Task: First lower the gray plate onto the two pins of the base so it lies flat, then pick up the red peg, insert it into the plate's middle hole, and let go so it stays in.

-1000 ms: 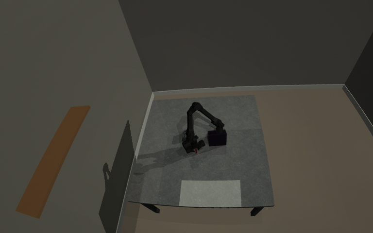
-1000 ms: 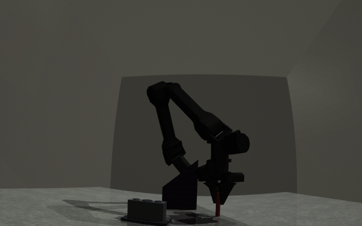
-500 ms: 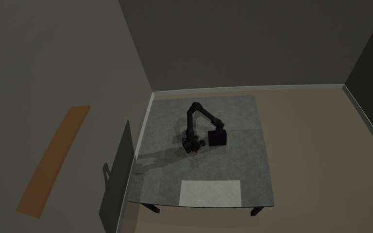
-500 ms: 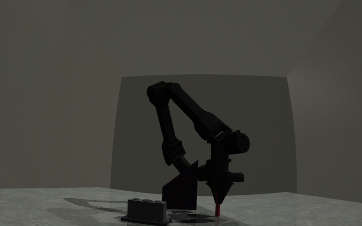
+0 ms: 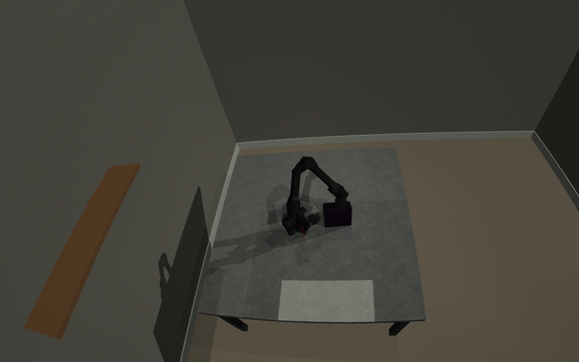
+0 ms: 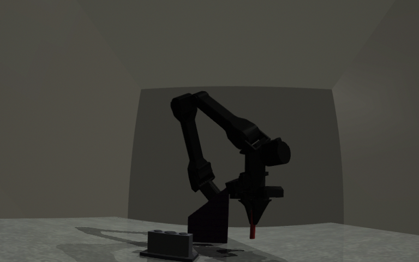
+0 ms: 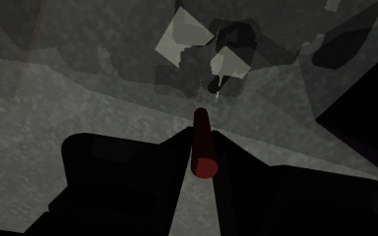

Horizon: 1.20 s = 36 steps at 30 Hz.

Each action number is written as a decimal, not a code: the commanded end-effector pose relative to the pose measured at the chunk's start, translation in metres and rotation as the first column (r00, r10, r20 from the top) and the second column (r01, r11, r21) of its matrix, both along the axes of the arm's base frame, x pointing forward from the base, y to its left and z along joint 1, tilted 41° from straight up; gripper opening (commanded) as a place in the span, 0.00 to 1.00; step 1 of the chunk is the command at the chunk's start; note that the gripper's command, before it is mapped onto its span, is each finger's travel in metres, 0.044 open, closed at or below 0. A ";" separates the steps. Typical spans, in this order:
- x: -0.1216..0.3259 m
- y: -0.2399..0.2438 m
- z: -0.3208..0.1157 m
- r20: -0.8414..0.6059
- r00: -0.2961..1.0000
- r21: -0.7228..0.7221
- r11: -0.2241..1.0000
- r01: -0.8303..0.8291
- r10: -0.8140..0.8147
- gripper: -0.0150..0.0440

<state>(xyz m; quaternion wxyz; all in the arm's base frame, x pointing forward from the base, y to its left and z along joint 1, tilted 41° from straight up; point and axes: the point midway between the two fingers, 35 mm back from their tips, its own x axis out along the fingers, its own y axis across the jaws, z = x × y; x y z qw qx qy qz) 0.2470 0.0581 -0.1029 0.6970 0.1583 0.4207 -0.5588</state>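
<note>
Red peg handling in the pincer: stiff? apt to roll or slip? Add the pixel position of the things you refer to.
The red peg (image 5: 303, 231) (image 6: 252, 231) (image 7: 204, 143) looks straight between the closed pincer (image 6: 253, 222) (image 7: 201, 134), so probably stiff. Its round end and smooth-looking side suggest it would roll if laid down. Being slim, it may pivot if its lower end gets bumped.

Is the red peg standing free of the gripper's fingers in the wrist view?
No, the red peg is held between the fingers.

Wears near-black all over the arm (image 5: 295, 185) (image 6: 192, 138), with long, straight-sided links and bulkier, rounded joints. Carries a smooth, drum-shaped housing (image 6: 282, 152) at three o'clock on the wrist in the exterior view. Tapers at six o'clock there into a black gripper (image 5: 302, 229) (image 6: 253, 223) (image 7: 201, 134) with wedge-like fingers (image 6: 263, 210). Sits on a dark purple base (image 5: 326, 222) (image 6: 225, 238), slope-topped toward ten o'clock.
</note>
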 end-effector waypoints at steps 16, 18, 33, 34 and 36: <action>0.005 0.022 0.032 -0.001 1.000 0.004 1.000 -0.001 0.001 0.25; 0.009 0.020 0.034 -0.001 1.000 0.007 1.000 -0.001 0.001 0.25; 0.037 0.000 0.056 0.000 1.000 0.025 1.000 -0.004 0.004 0.25; 0.039 -0.001 0.057 0.001 1.000 0.026 1.000 -0.005 0.005 0.25; 0.042 -0.004 0.060 0.001 1.000 0.028 1.000 -0.005 0.005 0.25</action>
